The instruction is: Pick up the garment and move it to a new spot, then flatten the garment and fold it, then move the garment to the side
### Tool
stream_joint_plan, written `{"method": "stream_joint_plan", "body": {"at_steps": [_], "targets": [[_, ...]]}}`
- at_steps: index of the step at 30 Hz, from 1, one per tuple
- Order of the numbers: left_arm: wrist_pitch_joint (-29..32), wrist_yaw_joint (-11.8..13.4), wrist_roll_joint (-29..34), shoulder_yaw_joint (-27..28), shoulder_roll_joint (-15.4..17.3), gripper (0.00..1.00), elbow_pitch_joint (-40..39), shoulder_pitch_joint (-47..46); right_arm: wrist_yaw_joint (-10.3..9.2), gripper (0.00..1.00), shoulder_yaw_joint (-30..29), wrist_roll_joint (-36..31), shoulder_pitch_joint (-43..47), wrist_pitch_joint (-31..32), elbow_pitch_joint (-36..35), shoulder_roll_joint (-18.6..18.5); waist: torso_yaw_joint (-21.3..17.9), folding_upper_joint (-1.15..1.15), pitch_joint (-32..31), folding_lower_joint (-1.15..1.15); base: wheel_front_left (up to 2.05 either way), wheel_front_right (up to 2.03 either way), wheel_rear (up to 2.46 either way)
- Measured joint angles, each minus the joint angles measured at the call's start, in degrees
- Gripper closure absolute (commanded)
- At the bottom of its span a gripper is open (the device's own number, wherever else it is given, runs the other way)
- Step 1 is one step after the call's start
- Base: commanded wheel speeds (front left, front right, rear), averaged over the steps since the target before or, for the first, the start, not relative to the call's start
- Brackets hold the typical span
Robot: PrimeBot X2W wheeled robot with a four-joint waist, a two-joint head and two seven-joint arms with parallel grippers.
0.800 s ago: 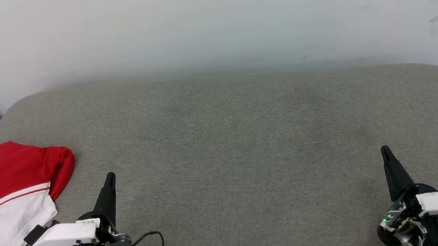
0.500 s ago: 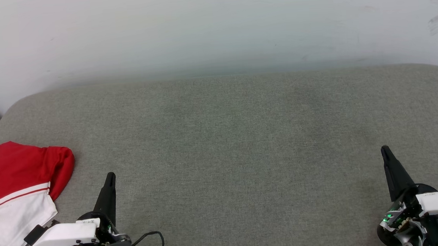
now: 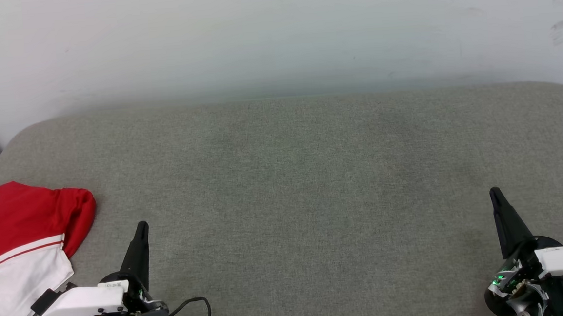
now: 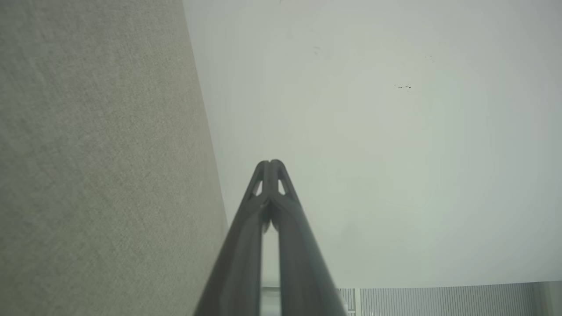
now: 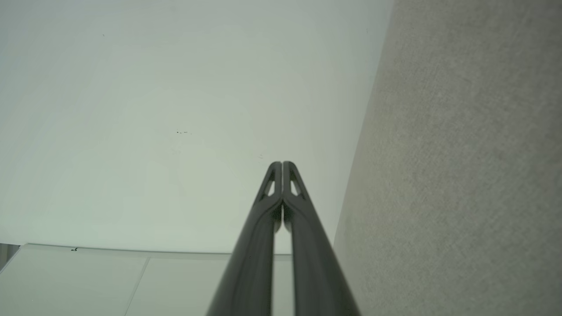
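Looking at the red sleeveless jersey with a white side panel and striped trim (image 3: 18, 242): it lies bunched at the left edge of the grey fabric cushion (image 3: 302, 176), near my left gripper (image 3: 141, 227). That one and the right gripper (image 3: 495, 193) are both clenched on nothing, tips toward the white wall (image 3: 274, 31). I judge pickup comes first: open the left jaws wide, swing left, pinch one raised fold, lift clear, then carry it to centre.

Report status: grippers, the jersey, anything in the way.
Left gripper and right gripper: fingers shut, empty. Red-and-white fabric jersey lying bunched at grey upholstered surface's left edge, beside left gripper, not touching. Nothing between them.
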Motion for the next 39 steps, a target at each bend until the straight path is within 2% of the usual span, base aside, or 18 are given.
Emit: {"method": "stream_joint_plan", "body": {"at_steps": [1, 8, 19, 33, 39], "targets": [[0.00, 0.00, 0.00, 0.00, 0.00, 0.00, 0.00, 0.00, 0.00, 0.00, 0.00, 0.00, 0.00, 0.00, 0.00, 0.00, 0.00, 0.00, 0.00, 0.00, 0.00, 0.00, 0.00], [-0.79, 0.04, 0.04, -1.09, -0.13, 0.00, 1.43, 1.59, -0.01, 0.00, 0.45, -0.12, 1.87, -0.64, 1.18, 0.04, -0.01, 0.00, 0.01, 0.00, 0.00, 0.00, 0.00], [-4.16, 0.05, 2.21, -4.43, -0.15, 0.00, -1.22, 1.55, -0.01, 0.00, 2.83, -2.52, 2.10, -3.93, -1.19, -0.12, 0.04, 0.00, 0.05, 0.00, 0.00, 0.00, 0.00], [-7.36, 0.07, 19.31, -6.35, -0.13, 0.00, -3.04, 1.52, -0.01, 0.00, 3.14, -19.37, 2.81, -7.44, -3.71, -0.69, 0.25, 0.00, -0.24, 0.00, 0.00, 0.00, 0.00], [-8.77, 1.01, 27.98, -7.89, -0.13, 0.00, -3.92, 1.49, -0.01, 0.00, 3.16, -27.70, 3.69, -8.58, -4.76, -0.46, 0.35, 0.00, -0.45, 0.00, 0.00, 0.00, 0.00]]}}
